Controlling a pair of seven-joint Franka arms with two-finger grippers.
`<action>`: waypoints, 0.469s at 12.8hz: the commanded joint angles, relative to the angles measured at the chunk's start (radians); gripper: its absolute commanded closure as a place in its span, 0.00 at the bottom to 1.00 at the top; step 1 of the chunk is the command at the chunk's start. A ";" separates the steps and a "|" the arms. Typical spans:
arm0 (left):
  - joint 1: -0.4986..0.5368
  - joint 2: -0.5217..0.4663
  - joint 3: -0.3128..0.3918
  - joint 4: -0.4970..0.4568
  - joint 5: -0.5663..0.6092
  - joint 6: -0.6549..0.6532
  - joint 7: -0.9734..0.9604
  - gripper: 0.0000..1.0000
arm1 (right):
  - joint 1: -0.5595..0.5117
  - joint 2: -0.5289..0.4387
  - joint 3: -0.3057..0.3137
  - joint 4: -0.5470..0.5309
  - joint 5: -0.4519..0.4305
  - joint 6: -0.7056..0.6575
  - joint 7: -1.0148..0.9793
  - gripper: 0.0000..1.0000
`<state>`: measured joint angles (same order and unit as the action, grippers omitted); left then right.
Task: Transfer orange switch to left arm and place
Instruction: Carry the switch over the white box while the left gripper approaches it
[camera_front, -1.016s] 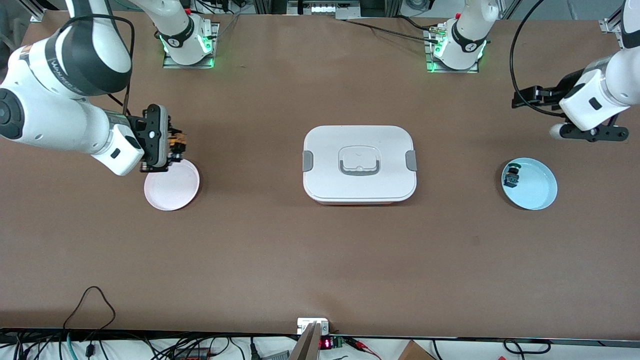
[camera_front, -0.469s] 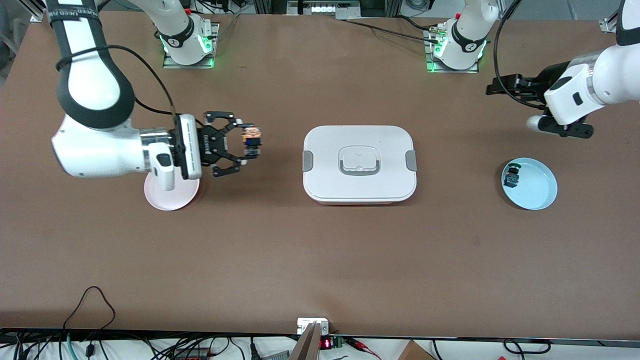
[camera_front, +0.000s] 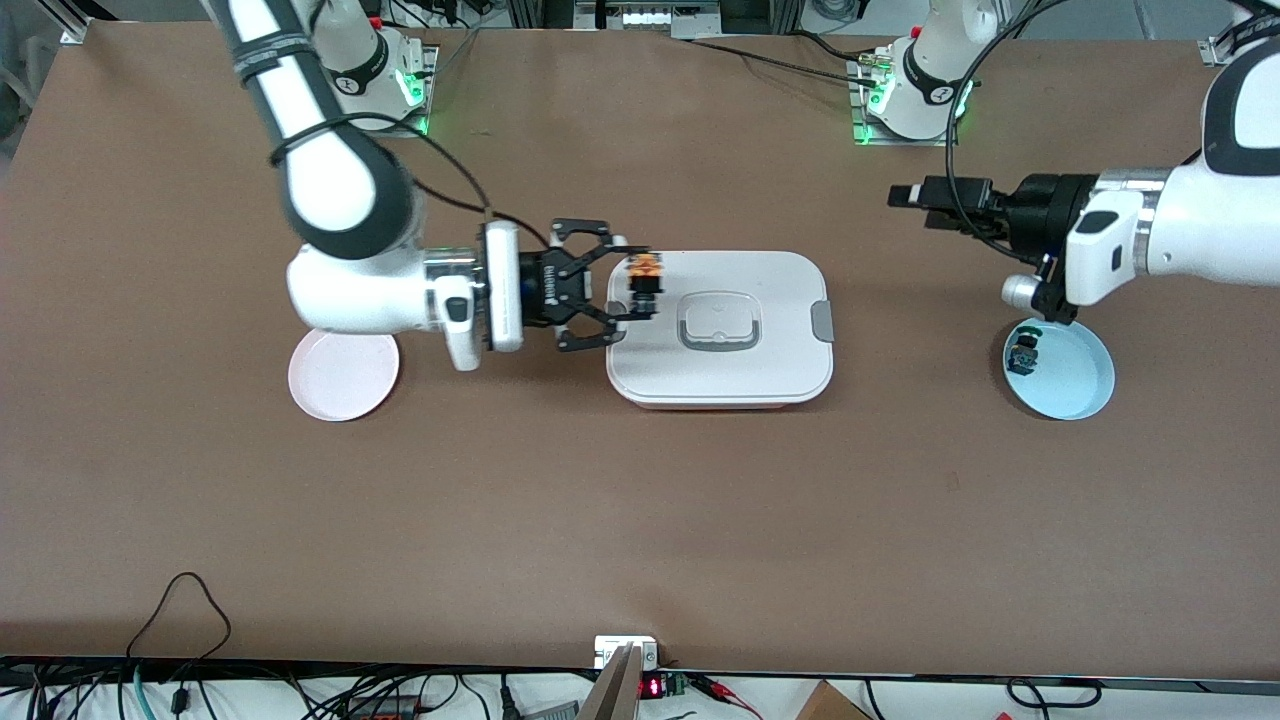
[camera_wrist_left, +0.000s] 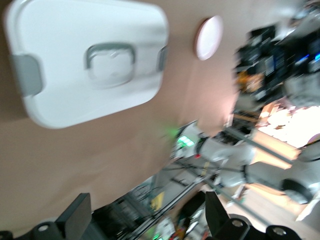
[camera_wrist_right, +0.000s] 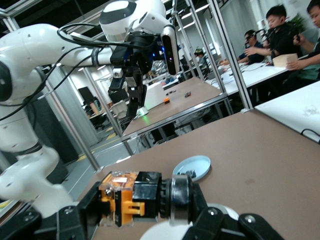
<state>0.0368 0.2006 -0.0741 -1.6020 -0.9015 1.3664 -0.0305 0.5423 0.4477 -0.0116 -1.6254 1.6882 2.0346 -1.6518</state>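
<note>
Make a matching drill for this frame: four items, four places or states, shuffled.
Items:
1. orange switch
2. green switch
3. pink plate
4. left gripper

Places or states:
A. on the blue plate
B. bare, at the right arm's end of the table
C. open, holding nothing, in the air toward the left arm's end
D. held in the right gripper over the box

Pairs: 1-D, 2-A, 3-B, 4-C

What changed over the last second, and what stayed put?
The right gripper, still shut on the orange switch, swung from over the pink plate to over the box. The open left gripper turned toward the box. Box, both plates and green switch stayed put.
</note>
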 joint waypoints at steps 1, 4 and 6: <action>0.000 -0.015 -0.012 -0.073 -0.163 0.107 0.038 0.00 | 0.086 0.035 -0.008 0.079 0.112 0.126 -0.040 1.00; 0.000 -0.023 -0.024 -0.207 -0.310 0.195 0.174 0.00 | 0.126 0.063 -0.008 0.116 0.119 0.199 -0.040 1.00; -0.005 -0.026 -0.044 -0.297 -0.448 0.249 0.266 0.00 | 0.130 0.066 -0.008 0.116 0.119 0.203 -0.042 1.00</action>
<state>0.0335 0.2056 -0.0986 -1.7969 -1.2484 1.5584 0.1505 0.6647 0.4915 -0.0116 -1.5414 1.7824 2.2287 -1.6749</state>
